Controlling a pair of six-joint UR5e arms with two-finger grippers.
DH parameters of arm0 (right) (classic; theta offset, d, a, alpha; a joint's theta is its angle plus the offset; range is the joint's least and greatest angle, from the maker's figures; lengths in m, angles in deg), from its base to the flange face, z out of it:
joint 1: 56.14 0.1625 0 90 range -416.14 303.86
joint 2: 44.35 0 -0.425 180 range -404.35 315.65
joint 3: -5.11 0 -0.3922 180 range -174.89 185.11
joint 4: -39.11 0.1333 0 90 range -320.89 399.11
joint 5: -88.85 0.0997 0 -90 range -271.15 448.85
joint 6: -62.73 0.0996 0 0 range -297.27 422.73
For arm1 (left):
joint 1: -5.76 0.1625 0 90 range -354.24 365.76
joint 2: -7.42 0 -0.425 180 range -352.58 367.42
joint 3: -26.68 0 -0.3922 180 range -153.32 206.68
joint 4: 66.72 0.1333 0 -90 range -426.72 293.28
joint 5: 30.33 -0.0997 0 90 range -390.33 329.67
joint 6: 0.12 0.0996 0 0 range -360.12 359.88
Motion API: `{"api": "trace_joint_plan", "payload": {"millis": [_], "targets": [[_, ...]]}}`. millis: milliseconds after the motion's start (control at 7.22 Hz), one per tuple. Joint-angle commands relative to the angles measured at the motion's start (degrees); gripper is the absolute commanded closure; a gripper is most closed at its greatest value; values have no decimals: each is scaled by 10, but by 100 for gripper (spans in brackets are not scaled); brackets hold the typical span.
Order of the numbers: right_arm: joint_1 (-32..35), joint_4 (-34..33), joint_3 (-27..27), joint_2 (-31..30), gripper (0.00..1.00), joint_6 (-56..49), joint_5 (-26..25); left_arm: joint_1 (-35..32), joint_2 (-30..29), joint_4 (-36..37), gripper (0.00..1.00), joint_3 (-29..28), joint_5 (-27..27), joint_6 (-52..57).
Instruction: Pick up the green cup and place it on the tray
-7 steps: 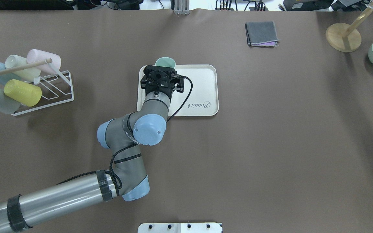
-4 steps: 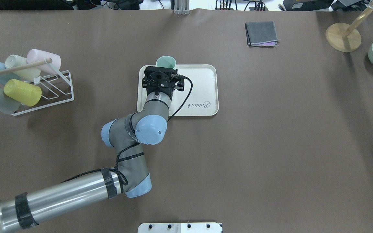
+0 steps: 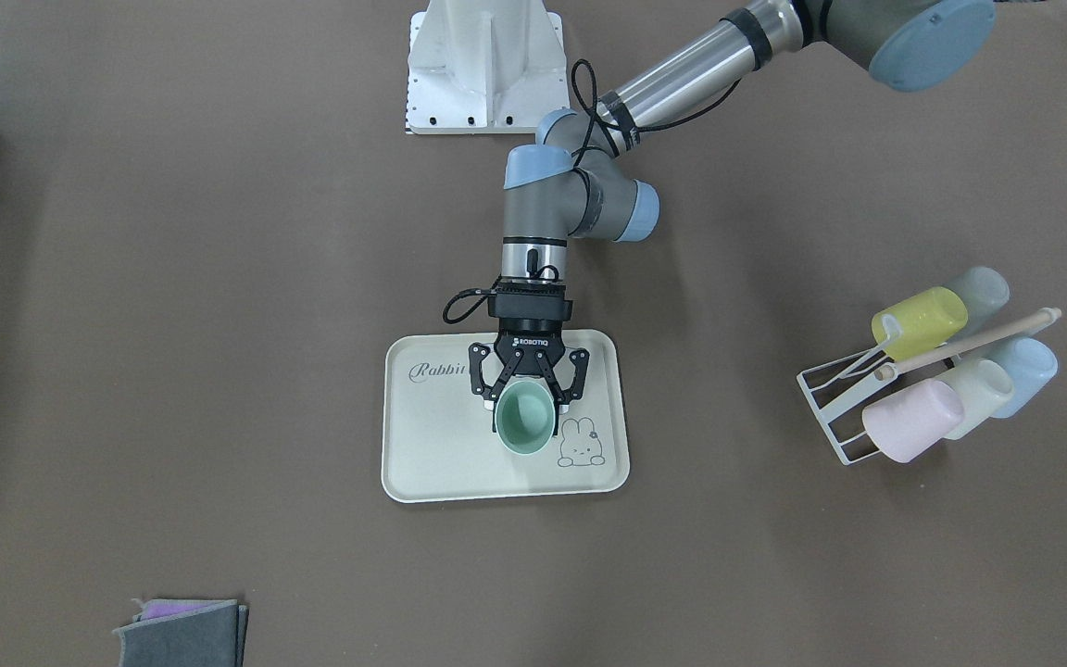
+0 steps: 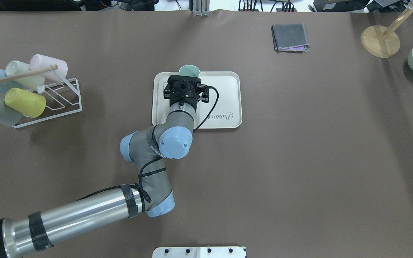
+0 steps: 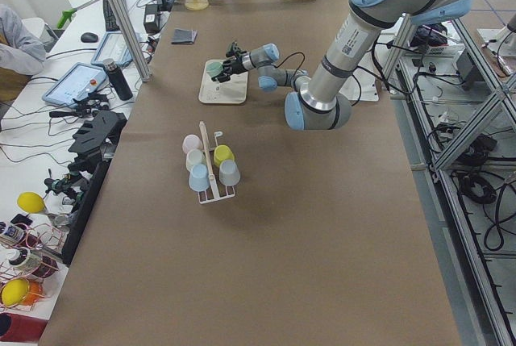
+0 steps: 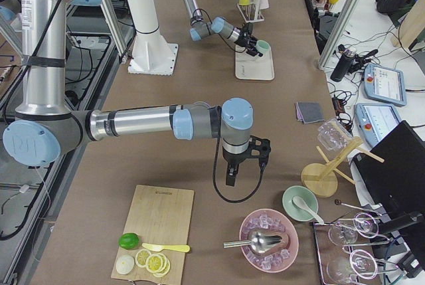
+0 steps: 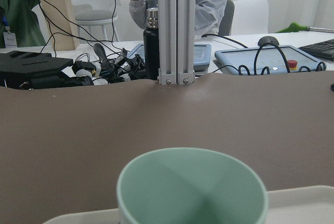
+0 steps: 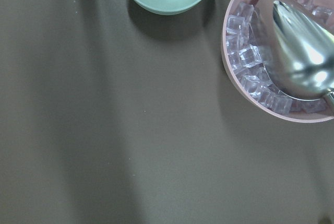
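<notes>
- Brown covering ran the whole table point(image 4: 299, 161), with wide bare room at centre and right.
- Left arm point(image 4: 170, 143) reached in from the near left, its wrist over the tray's near half.
- Tray point(image 3: 432, 459) lay flat at mid-table. Most of its bare floor was to the right of the load.
- Rack point(image 4: 79, 96) of other cups stood well apart at the far left, out of the way.
- Green cup point(image 3: 525, 419) sat upright, mouth up, over the tray left of its middle. The side views suggested it hung a little above the tray floor rather than on it.
- Left gripper point(image 3: 528, 404) had a finger pressed on either side of the green cup's wall, holding it.
- Right gripper point(image 6: 230, 177) hung far to the right near two bowls. It showed only in a side view, and it was open.
- Rabbit drawing point(image 3: 578, 443) lay just beside the green cup.
- Judged step: setting down. A straight, slow descent that kept the green cup level would suit, with the fingers parting only once the base sat flat.
- Judged risk: the raised rim. In the wrist view the far rim looked close, so any drift that way could land the base on the rim and tip it.
</notes>
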Motion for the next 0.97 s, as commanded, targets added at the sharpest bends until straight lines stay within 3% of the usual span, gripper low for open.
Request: {"api": "trace_joint_plan", "payload": {"millis": [0,831], "targets": [[1,0,5,3,0,-1,-5,3,-5,0,86,-2,23,-18],[20,0,7,6,0,-5,-6,16,-12,8,85,-11,15,4]]}}
